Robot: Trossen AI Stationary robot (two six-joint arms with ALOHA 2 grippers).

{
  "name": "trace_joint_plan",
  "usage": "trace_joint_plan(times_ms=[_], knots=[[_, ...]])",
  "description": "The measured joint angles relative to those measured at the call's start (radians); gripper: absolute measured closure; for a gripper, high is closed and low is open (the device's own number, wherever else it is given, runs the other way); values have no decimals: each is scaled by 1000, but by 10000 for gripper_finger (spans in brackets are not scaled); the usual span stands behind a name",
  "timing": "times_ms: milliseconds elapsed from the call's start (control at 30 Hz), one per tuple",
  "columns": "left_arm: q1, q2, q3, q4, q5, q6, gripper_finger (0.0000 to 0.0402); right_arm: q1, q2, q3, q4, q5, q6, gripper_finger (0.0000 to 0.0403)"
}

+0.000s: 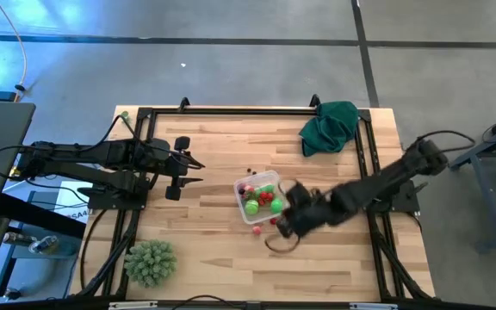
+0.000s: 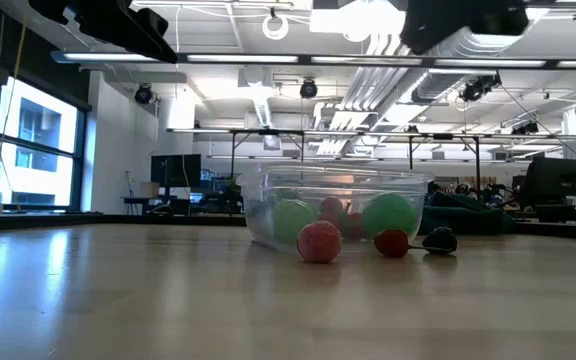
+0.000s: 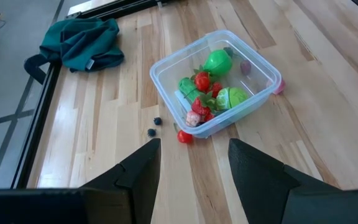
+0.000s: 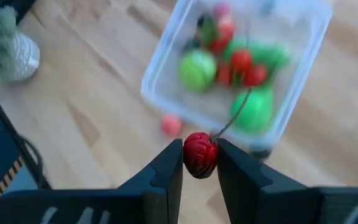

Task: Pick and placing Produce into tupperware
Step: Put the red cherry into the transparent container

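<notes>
Left arm: waits at the table's left side, left gripper (image 1: 192, 171) with its two dark fingers parted and nothing between them, aimed toward the centre. Spiky pale-green ball (image 1: 151, 263): bristly, round, seated in a pale base at the near left corner, well apart from the work. Tupperware (image 1: 246, 187): clear thin-walled plastic box, rectangular with rounded corners, at mid-table on the pale wood-plank table (image 1: 205, 241); its glossy walls show the contents through them in the low view. Produce (image 3: 205, 90): small smooth moulded pieces, bright green rounded ones and red berry-like ones already inside the box; loose items lie outside it, namely a pink ball (image 4: 171, 125) just beside one wall, a red berry (image 3: 184, 137) and two tiny dark beads (image 3: 155, 126) near another. Right gripper (image 4: 199, 163): hovering just beside the box on its right, fingers pinched on a dark red raspberry-like piece (image 4: 199, 155), knobbly and round, with a thin green stem trailing from it. Step in hand, by judgement: carry this piece over the box opening, keeping it clear of the rim, and release low so the light berry does not bounce out or nudge the box. Dark green cloth (image 1: 329, 126): soft, crumpled, at the far right corner.
</notes>
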Motion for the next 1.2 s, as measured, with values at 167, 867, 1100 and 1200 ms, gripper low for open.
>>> trace_joint_plan(times_ms=[167, 867, 1100, 1200], knots=[[0, 0, 0, 0, 0, 0, 222, -179, -32, 0, 46, -85, -263, 320], [0, 0, 0, 0, 0, 0, 222, -471, 295, 0, 110, -353, -701, 320], [0, 0, 0, 0, 0, 0, 222, -476, 321, 0, 137, -388, -729, 320], [0, 0, 0, 0, 0, 0, 222, -478, 321, 0, 141, -374, -734, 320]])
